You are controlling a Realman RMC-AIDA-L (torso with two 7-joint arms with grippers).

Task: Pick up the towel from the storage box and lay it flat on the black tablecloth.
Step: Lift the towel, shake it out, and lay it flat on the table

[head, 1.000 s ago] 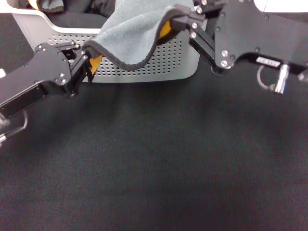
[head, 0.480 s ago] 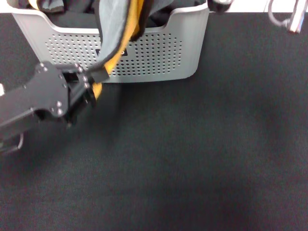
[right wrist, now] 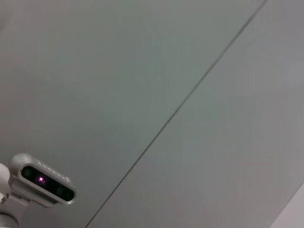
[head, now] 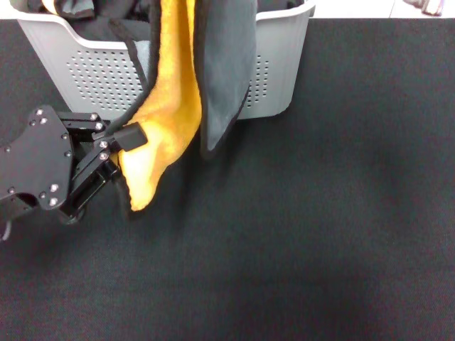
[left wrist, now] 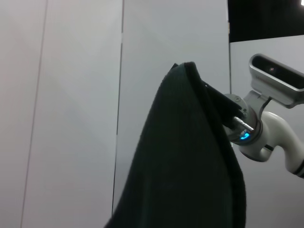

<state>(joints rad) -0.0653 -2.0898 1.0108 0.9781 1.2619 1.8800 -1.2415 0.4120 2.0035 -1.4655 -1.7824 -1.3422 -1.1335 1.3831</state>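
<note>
The towel (head: pixel 170 106) hangs down from above the picture's top edge, in front of the storage box (head: pixel 85 71). Its orange-yellow side faces left and a dark grey fold (head: pixel 226 78) hangs beside it. My left gripper (head: pixel 122 151) is shut on the towel's lower left edge, well above the black tablecloth (head: pixel 298 234). The towel's lower tip (head: pixel 138 202) hangs well above the tablecloth. In the left wrist view the towel's dark side (left wrist: pixel 190 156) fills the middle. My right gripper is out of view above the top edge.
The storage box stands at the far left of the tablecloth and holds other dark cloths (head: pixel 71 7). The wrist views show pale walls and the other arm's wrist camera (left wrist: pixel 278 80) (right wrist: pixel 45 183).
The towel has been lifted higher and unfolded, with its orange side now showing wide. My left gripper has moved toward me with the towel's edge. The right arm has left the view.
</note>
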